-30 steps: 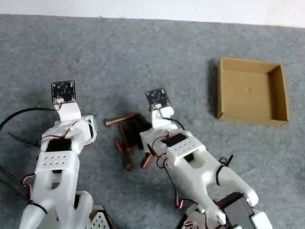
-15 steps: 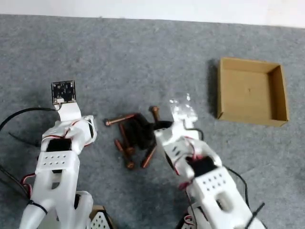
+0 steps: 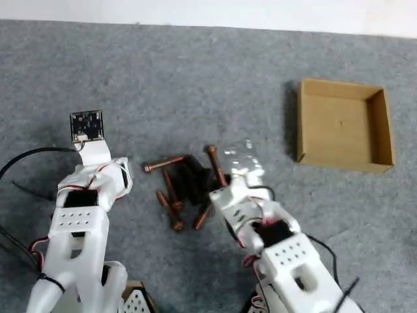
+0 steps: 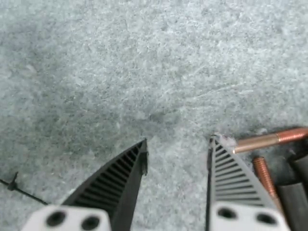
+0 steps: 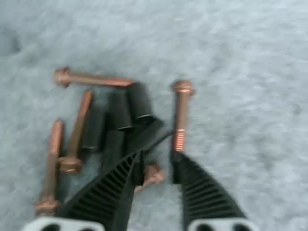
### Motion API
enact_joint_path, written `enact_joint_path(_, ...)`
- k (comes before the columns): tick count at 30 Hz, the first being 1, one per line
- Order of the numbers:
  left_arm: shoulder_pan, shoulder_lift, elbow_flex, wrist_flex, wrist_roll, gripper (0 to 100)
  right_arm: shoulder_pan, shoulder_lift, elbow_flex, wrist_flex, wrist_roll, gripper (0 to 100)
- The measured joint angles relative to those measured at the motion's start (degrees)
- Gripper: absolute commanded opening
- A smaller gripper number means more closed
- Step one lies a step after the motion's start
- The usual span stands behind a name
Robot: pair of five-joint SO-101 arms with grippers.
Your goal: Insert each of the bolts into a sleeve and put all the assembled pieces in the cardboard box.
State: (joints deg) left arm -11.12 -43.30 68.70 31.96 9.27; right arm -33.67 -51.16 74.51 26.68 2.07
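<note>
Right claw (image 5: 158, 161) over the pile, fingers a narrow gap apart, gripping nothing. Between those fingers, just behind the tips, the head of a short bolt (image 5: 154, 175) on the grey carpet (image 5: 250, 57); blurred there, so hard to say whether touching either finger. Straight ahead of one fingertip, a long bolt (image 5: 181, 115) in line with the finger, threaded end right at the tip, head pointing away. Ahead of the other fingertip, a cluster of black sleeves (image 5: 129, 107) side by side, the nearest almost touching the tip. Beyond the sleeves, farthest from the claw, a crosswise bolt (image 5: 91, 78). Off the sleeves' outer side, away from the long bolt, two side bolts (image 5: 78, 130), roughly parallel to the fingers and well outside the gap.

Left claw (image 4: 178, 142) spread wide, holding nothing, bare carpet between the fingers. Just off one fingertip, touching or nearly so, the near end of the crosswise bolt (image 4: 269, 139), pointing away to that side. Alongside the same finger's outer edge, a further bolt (image 4: 263, 174), with black sleeves just past it.

Seen from above, cardboard box (image 3: 381, 124) well apart from both claws, out past the right claw on the side away from the left one, upright and open-topped.
</note>
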Motion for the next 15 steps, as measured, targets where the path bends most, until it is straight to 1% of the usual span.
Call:
enact_joint_path(4,0.00,0.00,0.00,-0.26,0.00,20,-1.76,12.75,-7.74,0.00,-2.73,17.8)
enact_joint_path(10,0.00,0.00,0.00,-0.26,0.00,20,-1.93,30.59,-19.16,0.00,-7.56,17.8)
enact_joint_path(15,0.00,0.00,0.00,-0.26,0.00,20,-1.93,40.62,-24.97,1.41,-9.14,17.8)
